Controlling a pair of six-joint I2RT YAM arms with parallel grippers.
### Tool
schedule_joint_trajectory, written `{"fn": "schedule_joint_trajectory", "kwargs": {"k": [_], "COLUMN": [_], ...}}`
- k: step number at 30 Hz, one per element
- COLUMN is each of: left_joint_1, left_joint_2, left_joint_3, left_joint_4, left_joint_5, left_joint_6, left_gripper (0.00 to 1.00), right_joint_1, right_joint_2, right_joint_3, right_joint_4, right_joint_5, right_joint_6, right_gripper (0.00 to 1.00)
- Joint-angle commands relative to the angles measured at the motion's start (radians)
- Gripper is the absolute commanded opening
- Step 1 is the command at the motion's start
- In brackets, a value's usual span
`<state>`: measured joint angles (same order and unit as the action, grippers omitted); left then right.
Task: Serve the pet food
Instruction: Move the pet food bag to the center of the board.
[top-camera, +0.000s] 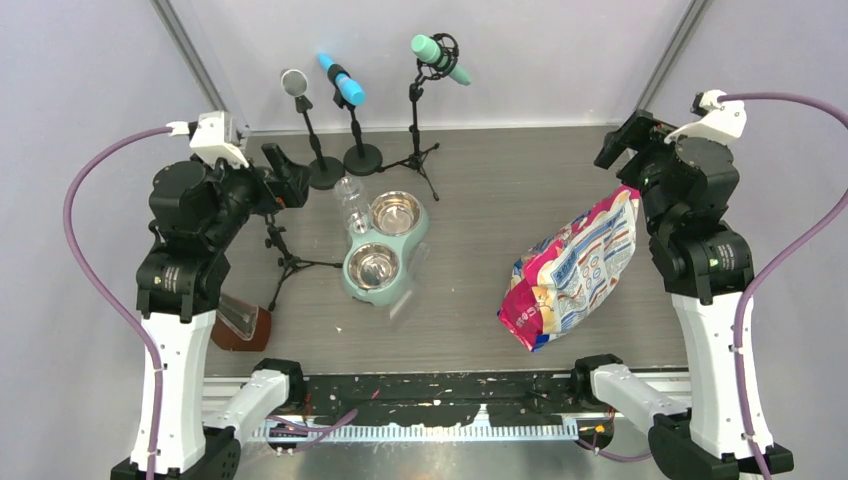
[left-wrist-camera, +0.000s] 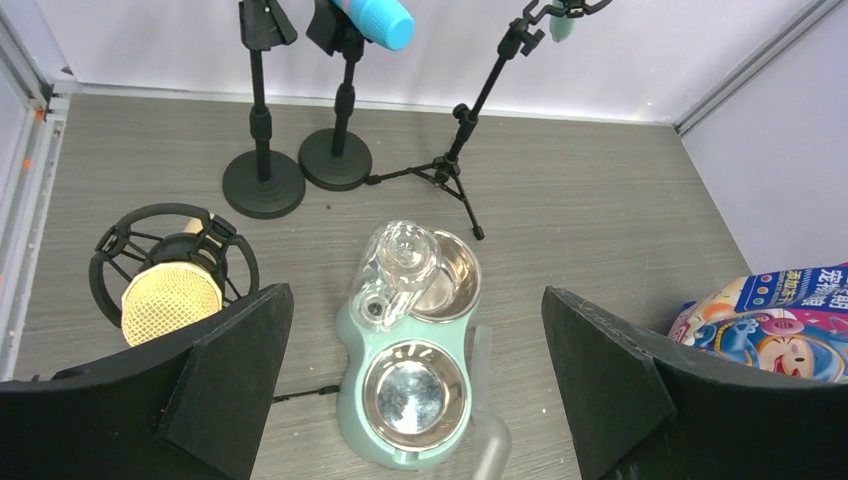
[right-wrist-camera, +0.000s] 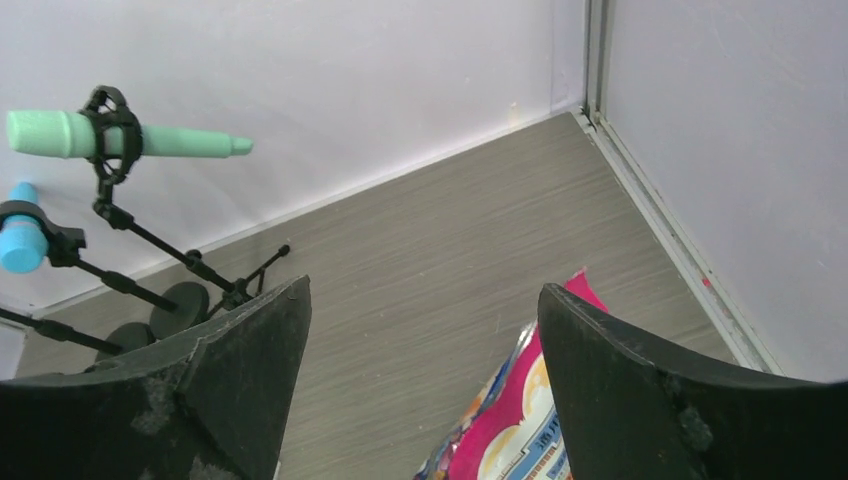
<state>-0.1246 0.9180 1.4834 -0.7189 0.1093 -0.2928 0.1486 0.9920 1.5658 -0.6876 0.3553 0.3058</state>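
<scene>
No kibble shows; it is hidden inside the glossy pink, white and blue bag (top-camera: 572, 268), which lies on the table at the right. The bag also shows in the left wrist view (left-wrist-camera: 775, 320) and the right wrist view (right-wrist-camera: 510, 430). The mint-green feeder (top-camera: 412, 240) stands mid-table with two empty steel bowls (left-wrist-camera: 413, 395) and a clear bottle (left-wrist-camera: 400, 262). A clear scoop (left-wrist-camera: 485, 420) lies against its right side. My left gripper (top-camera: 285, 175) is open and empty, high up to the left of the feeder (left-wrist-camera: 415, 292). My right gripper (top-camera: 622, 140) is open and empty above the bag's far end (right-wrist-camera: 425, 287).
Three microphones on stands are at the back: silver (top-camera: 296, 82), blue (top-camera: 342, 80) and green (top-camera: 440, 55). A yellow microphone in a shock mount (left-wrist-camera: 170, 295) on a small tripod stands left of the feeder. A brown wedge-shaped object (top-camera: 240, 325) sits at the near left.
</scene>
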Motion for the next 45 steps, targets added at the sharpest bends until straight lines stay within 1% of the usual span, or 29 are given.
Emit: {"fn": "schedule_joint_trajectory", "kwargs": {"k": [1,3,5,6,8,10,13,15,18,21,23,26,28,32,36,38,39,40,41,42,43,45], "left_joint_1": [-0.006,-0.006,-0.006,-0.007,-0.006,-0.007,-0.006,-0.02,-0.077,-0.143,-0.193,-0.254,-0.284,-0.322,-0.331,-0.331,-0.331,-0.331,-0.331,-0.331,-0.331,-0.331], "left_joint_2": [-0.007,0.005,0.004,0.002,-0.006,0.003,0.054,0.079,0.117,0.142,0.154,0.181,0.207,0.231,0.251,0.261,0.265,0.267,0.268,0.27,0.273,0.278], "left_joint_3": [0.002,0.019,0.005,-0.012,-0.059,-0.086,-0.087,-0.096,-0.087,-0.101,-0.117,-0.123,-0.121,-0.123,-0.124,-0.116,-0.112,-0.107,-0.103,-0.095,-0.086,-0.067], "left_joint_4": [0.035,0.031,0.067,0.094,0.139,0.171,0.2,0.259,0.273,0.3,0.322,0.331,0.335,0.335,0.329,0.319,0.313,0.308,0.301,0.294,0.277,0.25], "left_joint_5": [0.022,0.133,0.219,0.237,0.21,0.223,0.351,0.417,0.408,0.408,0.382,0.327,0.313,0.272,0.246,0.234,0.228,0.22,0.214,0.208,0.199,0.179], "left_joint_6": [-0.046,-0.046,-0.052,-0.053,-0.087,-0.126,-0.145,-0.149,-0.142,-0.129,-0.116,-0.106,-0.104,-0.082,-0.068,-0.059,-0.053,-0.047,-0.039,-0.029,-0.015,0.009], "left_gripper": [1.0,1.0,1.0,1.0,1.0,1.0,1.0,0.99,0.98,0.98,0.98,0.98,0.98,0.98,0.98,0.98,0.98,0.98,0.98,0.98,0.98,0.98], "right_joint_1": [-0.003,-0.003,-0.003,-0.003,-0.003,-0.003,-0.003,-0.003,-0.003,-0.003,-0.003,-0.003,-0.003,-0.003,-0.003,-0.003,-0.003,-0.003,-0.003,-0.003,-0.003,-0.003], "right_joint_2": [-0.041,-0.046,-0.041,-0.032,-0.013,0.004,0.02,0.033,0.045,0.064,0.074,0.103,0.157,0.209,0.219,0.225,0.228,0.232,0.233,0.233,0.226,0.213], "right_joint_3": [-0.063,-0.063,-0.045,-0.035,0.015,0.041,0.049,0.045,0.023,0.003,-0.013,-0.011,0.009,0.023,-0.024,-0.037,-0.041,-0.042,-0.042,-0.042,-0.043,-0.053], "right_joint_4": [0.06,0.046,0.006,-0.016,-0.096,-0.201,-0.276,-0.315,-0.372,-0.411,-0.418,-0.422,-0.449,-0.5,-0.499,-0.499,-0.495,-0.491,-0.479,-0.454,-0.436,-0.357], "right_joint_5": [0.037,0.006,-0.02,-0.021,0.008,0.037,0.05,0.044,0.054,0.074,0.073,0.064,0.058,0.092,0.118,0.125,0.126,0.123,0.108,0.093,0.045,-0.039], "right_joint_6": [0.03,0.02,0.011,0.009,0.03,0.047,0.045,0.035,0.038,0.103,0.162,0.27,0.325,0.405,0.447,0.457,0.456,0.454,0.441,0.428,0.397,0.357], "right_gripper": [0.93,0.93,0.94,0.94,0.96,0.97,0.99,1.0,1.0,0.99,0.95,0.86,0.83,0.76,0.72,0.61,0.41,0.33,0.16,0.11,0.07,0.05]}}
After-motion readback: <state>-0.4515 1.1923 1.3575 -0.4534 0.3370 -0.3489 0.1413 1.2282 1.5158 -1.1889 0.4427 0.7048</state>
